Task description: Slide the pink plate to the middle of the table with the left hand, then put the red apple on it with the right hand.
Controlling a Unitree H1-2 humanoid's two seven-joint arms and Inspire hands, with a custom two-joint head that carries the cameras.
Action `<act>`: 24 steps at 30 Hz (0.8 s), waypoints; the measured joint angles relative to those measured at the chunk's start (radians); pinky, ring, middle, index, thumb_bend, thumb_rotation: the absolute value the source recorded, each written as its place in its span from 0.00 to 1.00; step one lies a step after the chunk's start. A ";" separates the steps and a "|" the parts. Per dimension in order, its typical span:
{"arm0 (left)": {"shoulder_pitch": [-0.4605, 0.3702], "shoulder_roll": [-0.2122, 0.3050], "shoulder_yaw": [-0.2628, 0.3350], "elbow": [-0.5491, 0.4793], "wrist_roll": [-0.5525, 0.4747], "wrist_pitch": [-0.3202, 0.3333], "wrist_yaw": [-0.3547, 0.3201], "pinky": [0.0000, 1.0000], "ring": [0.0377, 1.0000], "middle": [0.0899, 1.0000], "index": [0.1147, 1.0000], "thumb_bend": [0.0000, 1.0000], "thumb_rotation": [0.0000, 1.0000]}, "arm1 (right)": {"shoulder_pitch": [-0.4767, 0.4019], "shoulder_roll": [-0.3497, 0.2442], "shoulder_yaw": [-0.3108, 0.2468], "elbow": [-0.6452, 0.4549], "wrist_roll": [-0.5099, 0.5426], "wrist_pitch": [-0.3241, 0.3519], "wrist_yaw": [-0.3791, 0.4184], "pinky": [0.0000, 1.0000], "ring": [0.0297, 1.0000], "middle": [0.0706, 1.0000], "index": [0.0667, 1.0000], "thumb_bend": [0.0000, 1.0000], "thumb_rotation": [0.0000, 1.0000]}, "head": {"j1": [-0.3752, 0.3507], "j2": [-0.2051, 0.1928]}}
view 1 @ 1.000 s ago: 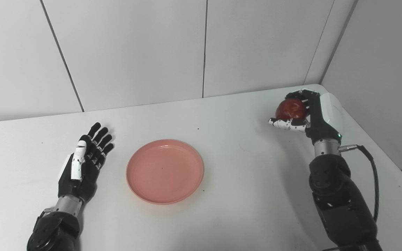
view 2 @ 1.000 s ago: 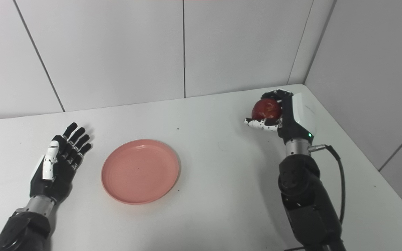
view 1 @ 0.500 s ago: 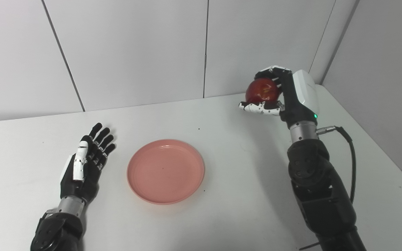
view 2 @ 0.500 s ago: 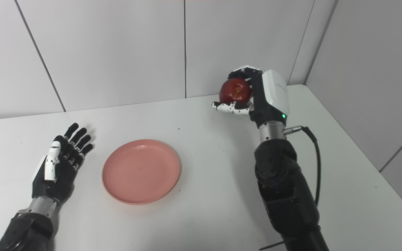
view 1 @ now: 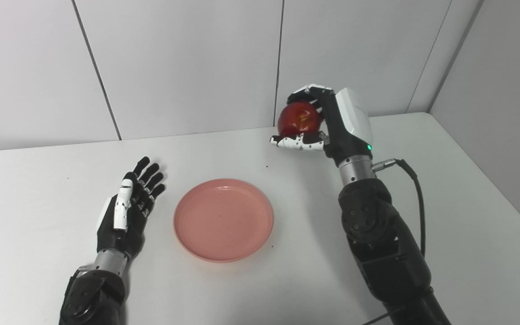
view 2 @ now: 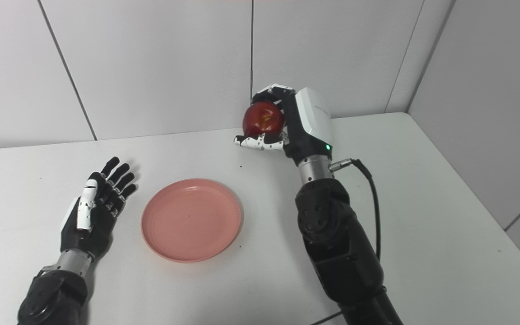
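The pink plate lies flat near the middle of the white table. My right hand is raised above the table, behind and to the right of the plate, shut on the red apple. The apple shows between its fingers and thumb, well above the tabletop. My left hand rests open on the table just left of the plate, fingers spread and pointing away from me, a small gap between it and the plate's rim.
White wall panels stand close behind the table, with a corner at the back right. A black cable loops off the right wrist. The table's right edge runs diagonally at the right.
My right hand has raised the held apple higher from the far right corner and carried it up and left toward the plate. The camera has shifted slightly. The left hand has moved slightly toward the plate, which stays put.
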 measured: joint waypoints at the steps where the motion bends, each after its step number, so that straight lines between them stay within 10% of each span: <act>1: 0.000 -0.002 -0.001 -0.001 0.000 0.000 0.003 0.92 0.92 0.92 0.89 0.34 1.00 | -0.001 0.008 0.009 0.002 -0.001 -0.002 0.001 0.35 0.41 0.45 0.45 0.51 0.13 | 0.008 0.000; 24: 0.012 -0.056 -0.017 -0.023 0.047 -0.002 0.049 0.90 0.92 0.91 0.89 0.37 1.00 | 0.006 0.112 0.169 0.072 -0.053 -0.082 0.013 0.29 0.35 0.42 0.45 0.52 0.14 | 0.184 0.006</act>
